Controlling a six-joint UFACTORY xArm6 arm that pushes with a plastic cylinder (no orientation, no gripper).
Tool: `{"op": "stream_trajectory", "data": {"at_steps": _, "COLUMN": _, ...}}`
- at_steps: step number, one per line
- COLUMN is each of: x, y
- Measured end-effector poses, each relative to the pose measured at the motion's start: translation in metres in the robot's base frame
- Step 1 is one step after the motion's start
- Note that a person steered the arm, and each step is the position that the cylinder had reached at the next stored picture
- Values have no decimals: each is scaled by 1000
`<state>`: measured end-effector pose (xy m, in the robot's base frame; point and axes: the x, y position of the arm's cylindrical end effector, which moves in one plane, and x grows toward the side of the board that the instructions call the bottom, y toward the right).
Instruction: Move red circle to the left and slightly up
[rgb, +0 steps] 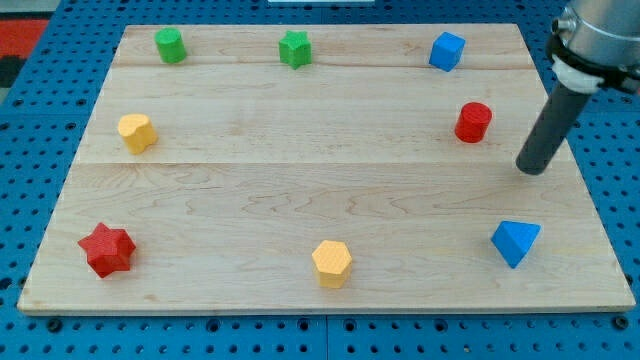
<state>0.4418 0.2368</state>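
Observation:
The red circle (473, 122) is a short red cylinder standing on the wooden board (320, 200) at the view's right, in the upper half. My tip (534, 168) rests on the board to the right of the red circle and a little below it, with a gap between them. The dark rod rises from the tip toward the view's top right corner.
Around the board: a green cylinder (170, 45) and a green star (294, 48) along the top, a blue cube (447, 51) top right, a yellow block (137, 132) left, a red star (107, 250) bottom left, a yellow hexagon (332, 263) bottom middle, a blue triangle (515, 242) bottom right.

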Motion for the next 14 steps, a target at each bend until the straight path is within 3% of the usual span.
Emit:
{"op": "stream_trajectory", "data": {"at_steps": 1, "x": -29, "y": 29}}
{"op": "stream_trajectory", "data": {"at_steps": 2, "x": -62, "y": 20}}
{"op": "stream_trajectory", "data": {"at_steps": 3, "x": -80, "y": -54}}
{"op": "stream_trajectory", "data": {"at_steps": 4, "x": -77, "y": -59}}
{"op": "stream_trajectory", "data": {"at_steps": 5, "x": -59, "y": -23}}
{"op": "stream_trajectory", "data": {"at_steps": 6, "x": -47, "y": -93}}
{"op": "stream_trajectory", "data": {"at_steps": 8, "x": -18, "y": -126}}
{"op": "stream_trajectory", "data": {"at_steps": 11, "x": -14, "y": -298}}
{"op": "stream_trajectory", "data": {"at_steps": 14, "x": -58, "y": -319}}
